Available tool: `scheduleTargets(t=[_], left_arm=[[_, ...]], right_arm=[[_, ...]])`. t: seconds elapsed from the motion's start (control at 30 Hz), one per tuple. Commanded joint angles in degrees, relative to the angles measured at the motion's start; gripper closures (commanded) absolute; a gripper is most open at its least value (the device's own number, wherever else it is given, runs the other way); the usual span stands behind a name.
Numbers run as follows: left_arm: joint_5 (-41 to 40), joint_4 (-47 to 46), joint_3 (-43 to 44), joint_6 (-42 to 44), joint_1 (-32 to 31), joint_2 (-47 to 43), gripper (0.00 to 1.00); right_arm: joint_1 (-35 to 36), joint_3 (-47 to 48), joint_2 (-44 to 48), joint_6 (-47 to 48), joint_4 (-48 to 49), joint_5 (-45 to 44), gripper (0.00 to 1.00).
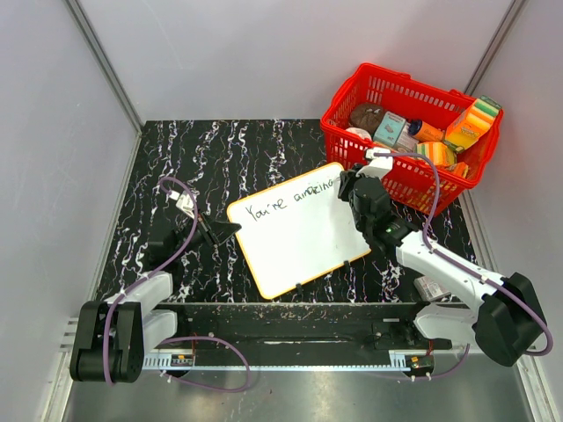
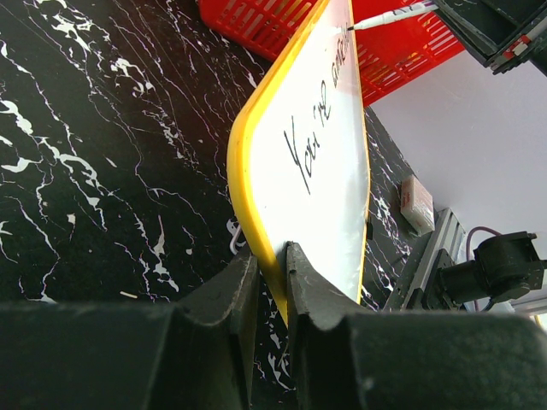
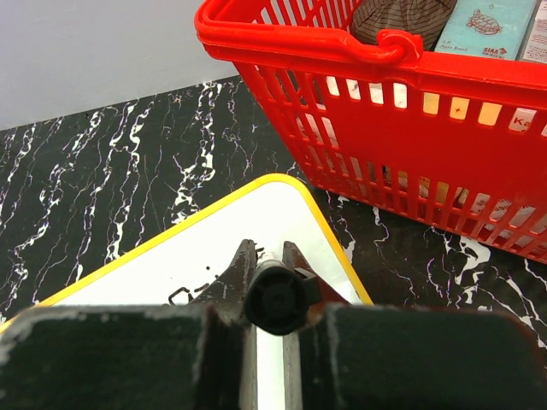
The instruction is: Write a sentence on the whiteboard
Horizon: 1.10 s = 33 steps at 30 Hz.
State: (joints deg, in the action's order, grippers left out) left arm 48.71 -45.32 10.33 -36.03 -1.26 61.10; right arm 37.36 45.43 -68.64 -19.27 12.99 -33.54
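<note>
Mid-table, over the black white-veined tabletop (image 1: 220,149), the white yellow-rimmed whiteboard (image 1: 299,233) is tilted up with its long axis running from near left toward far right, and "You're amazing" follows its far edge. My left gripper (image 2: 272,256) pinches its left rim between narrow jaws. My right gripper (image 3: 272,256) is clamped on a white marker pen (image 2: 389,17) over the far-right corner. The red plastic basket (image 1: 400,180) of groceries stands just beside that corner.

Bright, even overhead light, soft shadows, left pincer (image 2: 272,258) blurred in close foreground.
</note>
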Motion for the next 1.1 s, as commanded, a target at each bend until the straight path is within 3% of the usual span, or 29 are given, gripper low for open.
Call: scheduleTargets(t=[0.0, 1.07], left_arm=[[-0.1, -1.5, -0.6, 4.1, -0.2, -1.1, 1.00], [-0.2, -1.4, -0.7, 4.1, -0.2, -1.1, 1.00]], right_arm=[[-0.4, 0.8, 0.3, 0.5, 0.1, -0.7, 1.00], [-0.4, -6.6, 6.1, -4.5, -4.8, 4.9, 1.00]])
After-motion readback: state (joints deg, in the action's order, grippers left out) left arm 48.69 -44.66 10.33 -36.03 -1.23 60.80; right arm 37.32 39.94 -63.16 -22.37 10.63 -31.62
